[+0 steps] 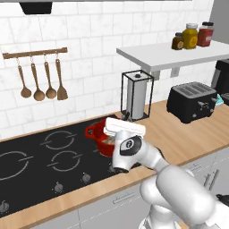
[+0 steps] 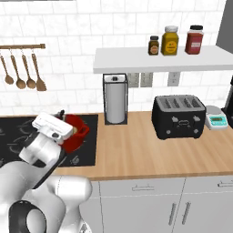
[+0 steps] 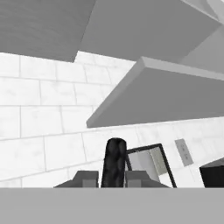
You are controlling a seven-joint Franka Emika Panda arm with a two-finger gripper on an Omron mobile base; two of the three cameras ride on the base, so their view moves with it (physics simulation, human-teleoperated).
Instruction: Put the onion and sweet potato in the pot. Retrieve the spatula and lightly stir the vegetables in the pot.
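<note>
The gripper is clamped on a dark spatula handle, which stands between the two fingers and runs straight out along the gripper's line of sight toward the tiled wall. In both base views the hand sits directly over the red pot, which stands on the right side of the black cooktop, set in the counter; the pot lies just below the gripper, with the handle's long axis tilted up and back. Something pale shows inside the pot, too small to identify. The jars on the shelf carry labels too small to read.
</note>
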